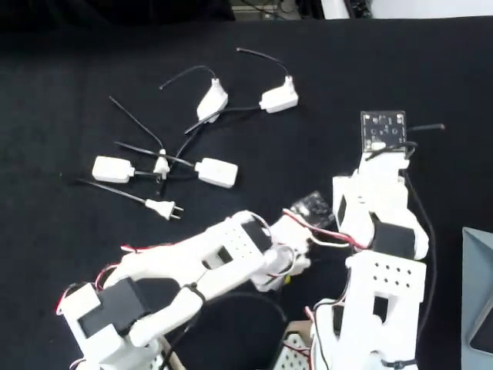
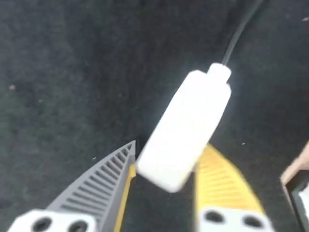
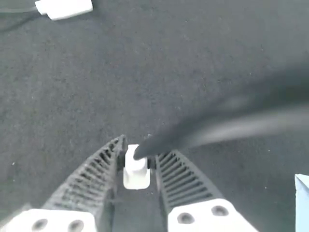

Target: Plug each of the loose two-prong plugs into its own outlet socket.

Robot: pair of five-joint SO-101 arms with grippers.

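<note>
In the left wrist view my left gripper (image 2: pixel 169 150) is closing on a white outlet socket (image 2: pixel 186 128) that sits tilted between the grey and yellow fingers, its black cable leading away. My right gripper (image 3: pixel 136 145) is shut on a small white two-prong plug (image 3: pixel 135 175), whose black cable (image 3: pixel 231 121) runs off to one side. From above, the left arm (image 1: pixel 231 247) reaches toward the table's middle and the right arm (image 1: pixel 381 223) stands beside it. A loose plug (image 1: pixel 162 206) lies at the left.
Several white sockets lie on the black table (image 1: pixel 69 85): one at the left (image 1: pixel 113 169), one mid-left (image 1: pixel 216 173), two farther back (image 1: pixel 212 100) (image 1: pixel 279 99), with black cables tangled among them. A grey-blue box (image 1: pixel 477 293) sits at the right edge.
</note>
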